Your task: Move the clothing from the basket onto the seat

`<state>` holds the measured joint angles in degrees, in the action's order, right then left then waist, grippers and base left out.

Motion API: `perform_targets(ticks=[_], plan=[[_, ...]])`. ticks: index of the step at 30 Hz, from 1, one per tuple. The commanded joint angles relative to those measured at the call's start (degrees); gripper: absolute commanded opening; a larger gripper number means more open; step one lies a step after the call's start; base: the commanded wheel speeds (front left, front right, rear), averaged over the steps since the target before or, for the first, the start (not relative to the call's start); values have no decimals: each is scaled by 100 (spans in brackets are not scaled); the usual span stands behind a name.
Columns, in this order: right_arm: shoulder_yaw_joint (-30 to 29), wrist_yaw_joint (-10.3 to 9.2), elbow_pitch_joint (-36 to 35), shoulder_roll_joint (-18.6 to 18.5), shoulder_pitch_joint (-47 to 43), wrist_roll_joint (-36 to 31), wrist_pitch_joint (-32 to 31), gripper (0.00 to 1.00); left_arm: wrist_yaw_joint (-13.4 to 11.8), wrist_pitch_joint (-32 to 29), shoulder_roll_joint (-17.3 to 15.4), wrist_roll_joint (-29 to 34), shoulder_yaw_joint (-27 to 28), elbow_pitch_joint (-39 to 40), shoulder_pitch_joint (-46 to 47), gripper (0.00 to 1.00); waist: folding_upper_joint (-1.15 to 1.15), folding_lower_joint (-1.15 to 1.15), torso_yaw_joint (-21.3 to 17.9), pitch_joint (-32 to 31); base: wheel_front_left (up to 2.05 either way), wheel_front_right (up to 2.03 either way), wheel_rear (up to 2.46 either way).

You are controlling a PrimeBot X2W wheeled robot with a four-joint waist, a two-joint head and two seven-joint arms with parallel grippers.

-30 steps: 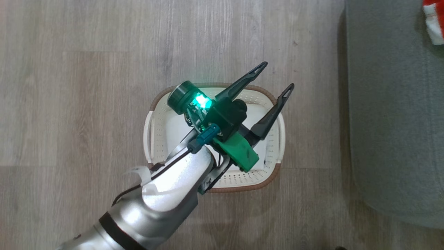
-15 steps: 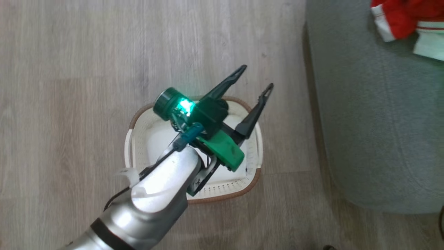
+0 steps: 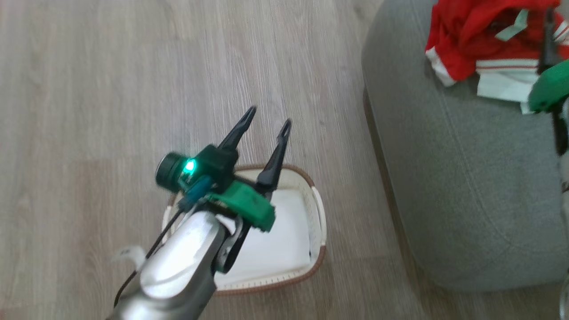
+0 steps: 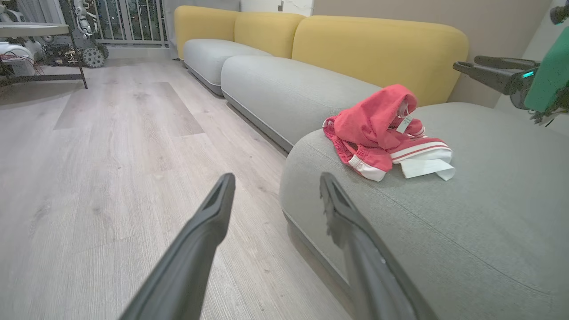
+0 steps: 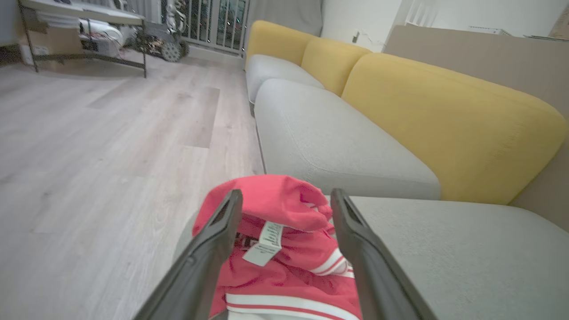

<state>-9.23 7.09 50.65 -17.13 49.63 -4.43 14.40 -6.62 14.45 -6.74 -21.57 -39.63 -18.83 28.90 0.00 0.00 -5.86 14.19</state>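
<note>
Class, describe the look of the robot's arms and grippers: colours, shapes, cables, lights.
The left gripper has two long, tapering dark fingers with slotted tips, a black body, a bright green plastic housing and a glowing green light. A black cable runs along the glossy silver forearm. The right gripper has matching dark fingers.

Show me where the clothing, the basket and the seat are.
clothing point(image 4: 369, 133): left wrist view, red fabric of the heap.
basket point(image 3: 280, 244): head view, bare white bottom.
seat point(image 3: 466, 191): head view, bare cushion top.
</note>
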Motion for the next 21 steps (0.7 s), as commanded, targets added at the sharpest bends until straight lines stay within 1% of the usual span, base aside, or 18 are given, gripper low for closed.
perform_targets(ticks=[1, 6, 12, 18, 21], plan=[[167, 40, -247, 30, -50, 135, 59, 100, -56, 54, -108, -55, 277, 201, -9, 100, 0, 0, 74, -296, 0, 0, 0], [481, 40, -498, 187, -493, 647, 60, 100, -279, 54, -197, -102, 758, 259, -555, 100, 0, 0, 223, -726, 0, 0, 0], [671, 40, -839, 517, -1136, 1106, 60, 100, -566, 54, -424, 9, 1319, 464, -1278, 100, 0, 0, 367, -1089, 0, 0, 0], [778, 40, -1354, 883, -1854, 1277, 60, 100, -802, 54, -596, 131, 1790, 658, -1937, 100, 0, 0, 460, -1323, 0, 0, 0], [711, 40, -1630, 1073, -2215, 1228, 60, 100, -860, 54, -617, 125, 1978, 736, -2259, 100, 0, 0, 481, -1405, 0, 0, 0]])
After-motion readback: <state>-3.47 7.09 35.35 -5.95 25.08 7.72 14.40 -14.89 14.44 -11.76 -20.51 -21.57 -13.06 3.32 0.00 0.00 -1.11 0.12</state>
